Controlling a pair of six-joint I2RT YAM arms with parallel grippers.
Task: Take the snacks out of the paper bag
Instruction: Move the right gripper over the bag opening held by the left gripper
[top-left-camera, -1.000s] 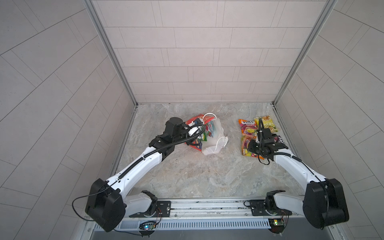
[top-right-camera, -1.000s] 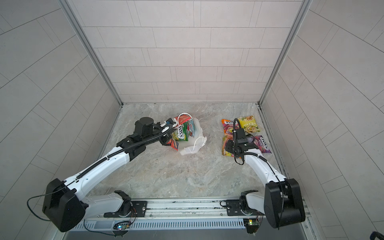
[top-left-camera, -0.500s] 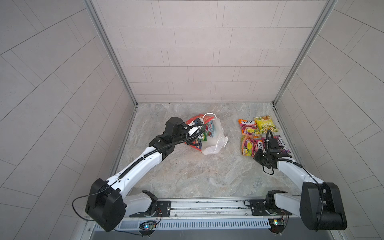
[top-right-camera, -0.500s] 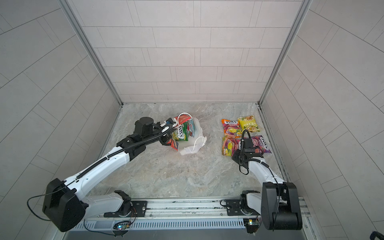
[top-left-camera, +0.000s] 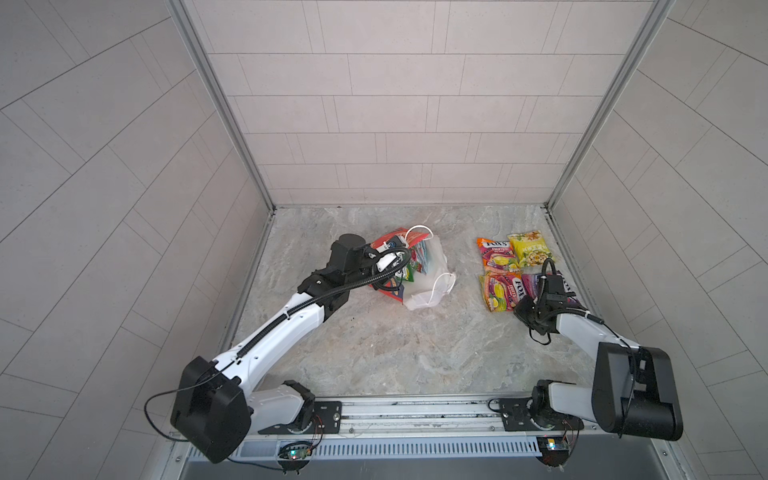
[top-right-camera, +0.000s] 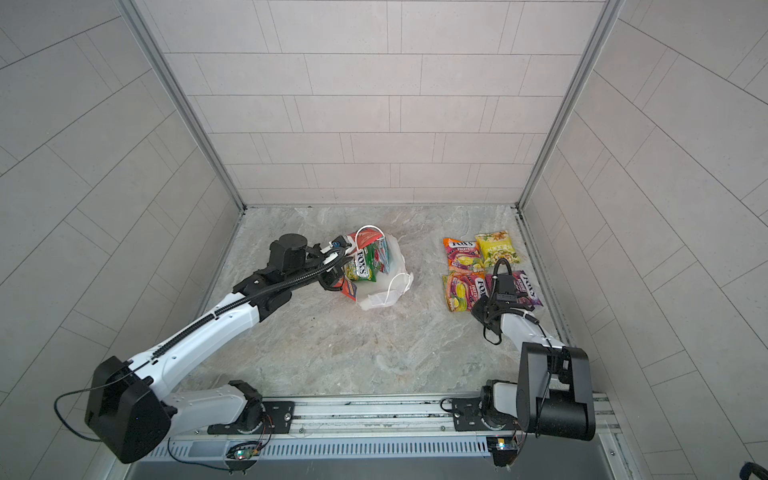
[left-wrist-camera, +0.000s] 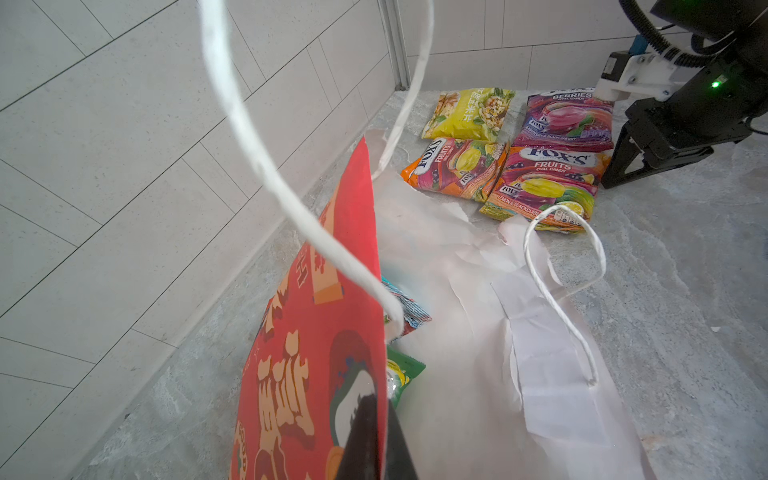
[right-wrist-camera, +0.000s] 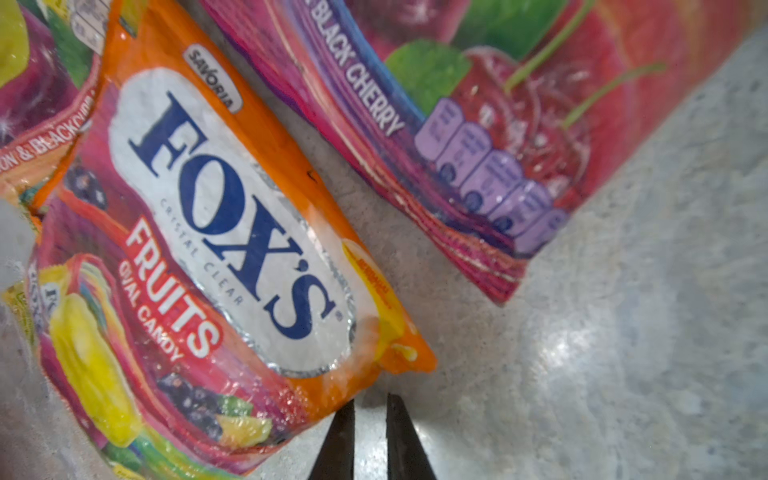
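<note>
The red paper bag leans over on the table with its white inside facing up. My left gripper is shut on its red wall. A green packet and a light blue one stick out of the mouth. To the right, flat on the table, lie a yellow snack, two orange-pink ones and a purple one. My right gripper sits low at the near orange-pink packet's corner. It is open a narrow gap, holding nothing.
The right side wall's metal rail runs close behind the laid-out packets. A white cord handle of the bag lies loose on the marble-patterned table. The arms' base rail runs along the front edge.
My right gripper has drawn back from above the laid-out packets toward the front. Its jaws have parted slightly. The left arm and bag have not moved.
</note>
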